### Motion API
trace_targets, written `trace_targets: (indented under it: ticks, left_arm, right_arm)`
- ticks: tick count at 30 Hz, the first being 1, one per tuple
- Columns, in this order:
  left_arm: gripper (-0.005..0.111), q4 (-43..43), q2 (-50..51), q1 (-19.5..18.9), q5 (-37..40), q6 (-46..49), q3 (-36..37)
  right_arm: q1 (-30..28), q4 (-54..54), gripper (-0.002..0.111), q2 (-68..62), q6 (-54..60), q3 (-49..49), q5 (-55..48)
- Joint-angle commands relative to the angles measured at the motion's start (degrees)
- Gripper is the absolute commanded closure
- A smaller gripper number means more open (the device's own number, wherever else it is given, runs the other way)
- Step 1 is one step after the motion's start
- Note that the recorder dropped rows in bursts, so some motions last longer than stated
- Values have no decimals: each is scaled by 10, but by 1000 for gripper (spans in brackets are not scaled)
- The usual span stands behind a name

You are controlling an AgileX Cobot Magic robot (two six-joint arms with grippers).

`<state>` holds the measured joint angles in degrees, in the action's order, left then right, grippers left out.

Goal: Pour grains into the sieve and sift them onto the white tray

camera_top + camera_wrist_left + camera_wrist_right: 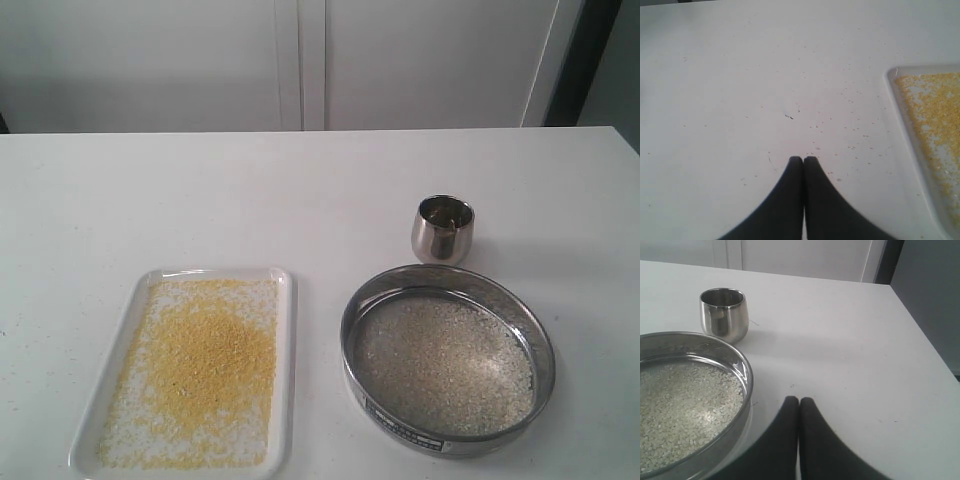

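Observation:
The white tray lies at the front left of the table with golden-yellow granules spread over it. To its right the round metal sieve rests on the table, whitish rice-like grains covering its mesh. My left gripper is shut and empty above bare table, beside the tray's corner. My right gripper is shut and empty, just beside the sieve's rim. Neither arm shows in the exterior view.
A small rounded steel cup stands behind the sieve, also seen as the cup in the right wrist view. Scattered specks of grain dot the table near the tray. The table's right edge runs close by.

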<state>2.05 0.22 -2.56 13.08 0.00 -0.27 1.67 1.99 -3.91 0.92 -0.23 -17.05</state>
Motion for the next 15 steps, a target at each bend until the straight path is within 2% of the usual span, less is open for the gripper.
trace_targets:
  ticks: [1, 15]
  left_arm:
    - [107, 2, -2, -1, -2, 0, 3]
    - [107, 2, -2, -1, -1, 0, 3]
  right_arm:
    - [-4, 4, 108, 4, 2, 2, 3]
    - [5, 4, 108, 39, 4, 2, 6]
